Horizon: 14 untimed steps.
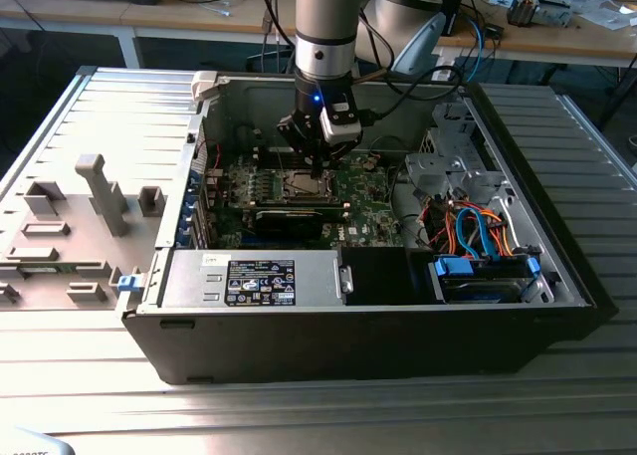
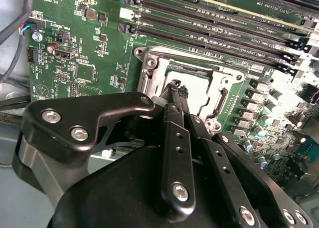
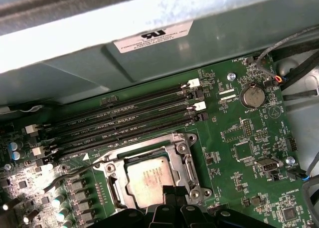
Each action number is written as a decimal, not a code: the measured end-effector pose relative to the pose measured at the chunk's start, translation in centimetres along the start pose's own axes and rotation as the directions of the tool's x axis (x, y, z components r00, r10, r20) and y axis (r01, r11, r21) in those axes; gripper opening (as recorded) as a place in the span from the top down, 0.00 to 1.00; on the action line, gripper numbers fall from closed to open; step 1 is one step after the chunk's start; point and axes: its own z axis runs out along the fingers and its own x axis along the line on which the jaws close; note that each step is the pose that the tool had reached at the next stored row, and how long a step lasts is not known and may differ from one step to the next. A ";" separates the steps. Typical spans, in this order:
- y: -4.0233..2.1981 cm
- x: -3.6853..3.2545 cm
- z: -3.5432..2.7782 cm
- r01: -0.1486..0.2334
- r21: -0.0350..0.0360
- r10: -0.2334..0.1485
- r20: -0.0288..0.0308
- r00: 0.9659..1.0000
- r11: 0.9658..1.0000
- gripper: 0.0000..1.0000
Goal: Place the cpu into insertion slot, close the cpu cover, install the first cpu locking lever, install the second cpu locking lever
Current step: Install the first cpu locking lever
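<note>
Arm vertical inside case | fingers [image 2: 177, 90] pressed together, gripping nothing | tips at cpu cover [image 3: 175, 153] edge over cpu [image 3: 148, 180]

A: Ext. cam — high, off the arm, angled down into open case [image 1: 398, 316].
B: Wrist cams?
A: Both close, facing motherboard [image 3: 239, 153]; shared: insertion slot [image 3: 149, 180] area.

We are seeing a labelled power-supply box [image 1: 261, 281] lying at the case's near side, orange and blue cables [image 1: 468, 226] curling right.
</note>
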 end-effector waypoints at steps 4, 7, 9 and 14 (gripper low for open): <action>0.00 0.00 0.02 0.001 0.001 -0.001 0.000 1.000 1.000 0.89; 0.00 0.00 0.03 0.002 0.003 -0.002 0.001 1.000 1.000 0.89; 0.00 0.00 0.03 0.003 0.004 -0.003 0.001 1.000 1.000 0.89; 0.03 0.02 0.49 0.029 0.018 -0.029 0.007 1.000 0.999 0.89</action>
